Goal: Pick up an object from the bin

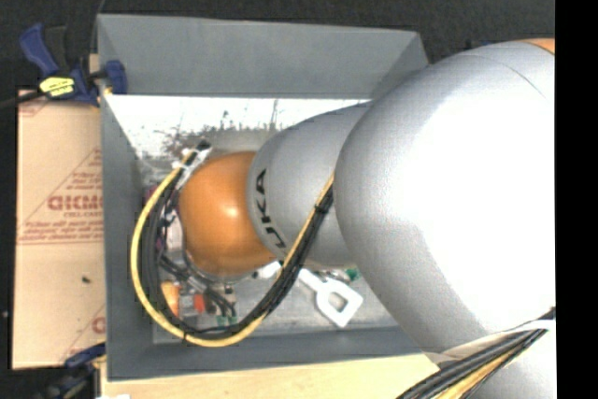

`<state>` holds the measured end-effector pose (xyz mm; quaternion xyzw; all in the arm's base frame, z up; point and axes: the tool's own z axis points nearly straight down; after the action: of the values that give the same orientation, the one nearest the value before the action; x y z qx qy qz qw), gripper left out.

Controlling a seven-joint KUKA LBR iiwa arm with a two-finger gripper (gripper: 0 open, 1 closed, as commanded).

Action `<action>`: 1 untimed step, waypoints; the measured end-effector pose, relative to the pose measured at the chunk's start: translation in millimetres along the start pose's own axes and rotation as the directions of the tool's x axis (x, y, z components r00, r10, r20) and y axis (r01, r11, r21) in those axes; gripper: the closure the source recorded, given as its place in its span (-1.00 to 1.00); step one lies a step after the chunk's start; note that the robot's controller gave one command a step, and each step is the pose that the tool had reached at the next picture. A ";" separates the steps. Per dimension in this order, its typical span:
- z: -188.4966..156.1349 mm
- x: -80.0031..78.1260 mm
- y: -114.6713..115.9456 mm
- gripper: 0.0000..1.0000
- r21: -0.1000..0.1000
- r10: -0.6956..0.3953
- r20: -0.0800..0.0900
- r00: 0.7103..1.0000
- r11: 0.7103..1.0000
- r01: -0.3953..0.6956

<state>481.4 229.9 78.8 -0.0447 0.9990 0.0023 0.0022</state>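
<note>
Reaching in from the right, the arm (439,201) covers most of the grey metal bin (262,61), its orange wrist cover (217,212) low over the left half. A yellow-and-black cable (142,243) loops close to the left and front walls; bare floor is left only along the back wall and near the front one. The gripper (198,287) sits under the cover, and whether it is released or clenched cannot be told. Just beside it lies a small orange piece (169,295); a white flat piece with a hole (333,300) lies near the front wall.
</note>
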 end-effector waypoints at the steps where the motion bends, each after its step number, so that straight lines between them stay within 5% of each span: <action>1: -12.5 -0.3 -0.1 1.00 -0.001 0.002 0.001 1.000 1.000 -0.002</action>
<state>481.7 229.8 91.3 -0.0439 0.9990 0.0026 0.0026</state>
